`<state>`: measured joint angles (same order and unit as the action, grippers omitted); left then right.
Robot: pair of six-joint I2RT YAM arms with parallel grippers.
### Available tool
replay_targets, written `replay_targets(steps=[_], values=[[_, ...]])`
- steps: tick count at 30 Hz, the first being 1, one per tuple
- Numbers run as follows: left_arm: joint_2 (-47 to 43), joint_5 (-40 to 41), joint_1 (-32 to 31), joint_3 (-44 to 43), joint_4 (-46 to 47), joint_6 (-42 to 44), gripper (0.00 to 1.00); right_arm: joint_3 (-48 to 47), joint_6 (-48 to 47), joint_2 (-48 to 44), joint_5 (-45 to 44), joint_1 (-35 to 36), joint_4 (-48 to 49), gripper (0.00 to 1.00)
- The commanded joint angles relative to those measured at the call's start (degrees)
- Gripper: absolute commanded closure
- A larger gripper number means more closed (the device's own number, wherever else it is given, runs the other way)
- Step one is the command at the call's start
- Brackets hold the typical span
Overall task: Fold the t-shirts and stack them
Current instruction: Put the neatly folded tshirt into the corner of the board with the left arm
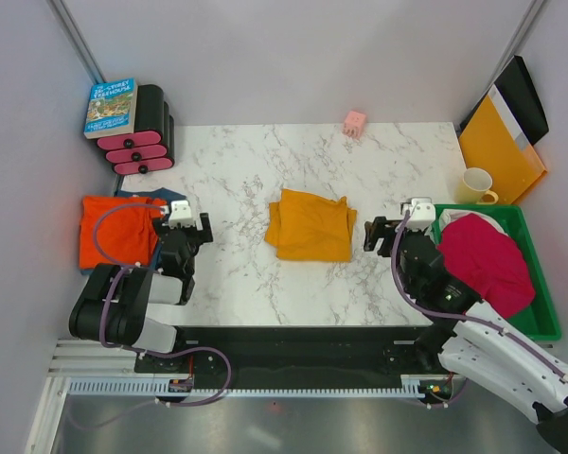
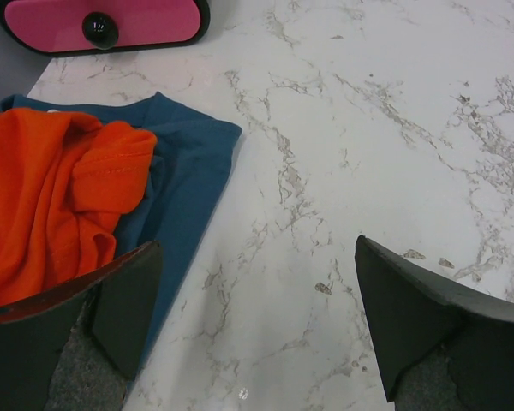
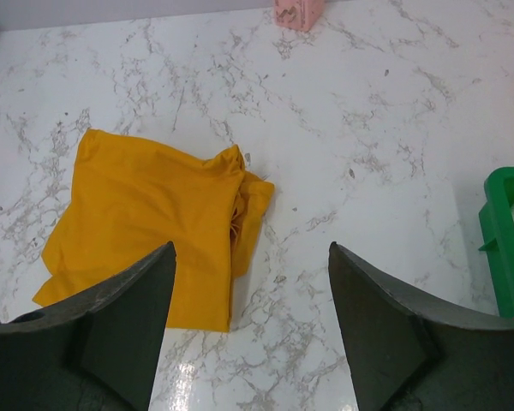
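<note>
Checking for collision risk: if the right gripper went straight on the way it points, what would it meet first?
Probably the bare marble table, just past the bunched right edge of the mustard-yellow t-shirt. The right gripper is open and aims there; depth is unclear, and it might clip the shirt.

Left gripper (image 2: 257,257) and right gripper (image 3: 253,248): jaws spread wide, nothing held between the fingers. Both arms sit low, wrists pitched forward and downward.

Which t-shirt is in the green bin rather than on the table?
The magenta-pink t-shirt, heaped in the green bin. The mustard-yellow t-shirt lies centrally; the red-orange t-shirt sits on the blue t-shirt at far left.
</note>
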<state>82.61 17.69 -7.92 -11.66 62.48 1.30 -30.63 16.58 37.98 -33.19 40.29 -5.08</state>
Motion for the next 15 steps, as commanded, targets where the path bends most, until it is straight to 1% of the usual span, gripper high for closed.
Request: replay_targets(steps=[1,2,5,6,10,11,12,14,15], values=[[0.0,-1.9,-0.2,0.5,6.1,-1.4,0.0,-1.6,0.3,1.3,0.3,0.1,2.0,0.21],[0.4,-1.8,-0.2,0.7,7.6,-1.4,0.0,-2.0,0.2,1.8,0.0,0.3,2.4,0.21],[0.0,-1.8,-0.2,0.6,6.6,-1.4,0.0,-3.7,-0.4,5.7,-1.3,0.2,2.9,0.19],[0.3,-1.7,-0.2,0.6,7.6,-1.4,0.0,-4.2,-0.7,7.0,-1.6,0.2,2.8,0.19],[0.3,-1.8,-0.2,0.6,7.2,-1.4,0.0,-6.2,0.4,15.3,-6.0,0.3,3.5,0.16],[0.2,-1.7,-0.2,0.6,7.3,-1.4,0.01,-7.7,0.8,16.9,-8.2,0.2,3.4,0.16],[0.3,-1.8,-0.2,0.6,7.4,-1.4,0.0,-8.6,1.3,20.1,-9.2,0.2,3.3,0.16],[0.3,-1.7,-0.2,0.6,7.4,-1.4,0.0,-11.5,2.0,23.7,-10.5,0.2,3.3,0.16],[0.3,-1.7,-0.2,0.6,7.4,-1.4,0.0,-12.9,2.5,27.6,-11.8,0.2,3.0,0.16]])
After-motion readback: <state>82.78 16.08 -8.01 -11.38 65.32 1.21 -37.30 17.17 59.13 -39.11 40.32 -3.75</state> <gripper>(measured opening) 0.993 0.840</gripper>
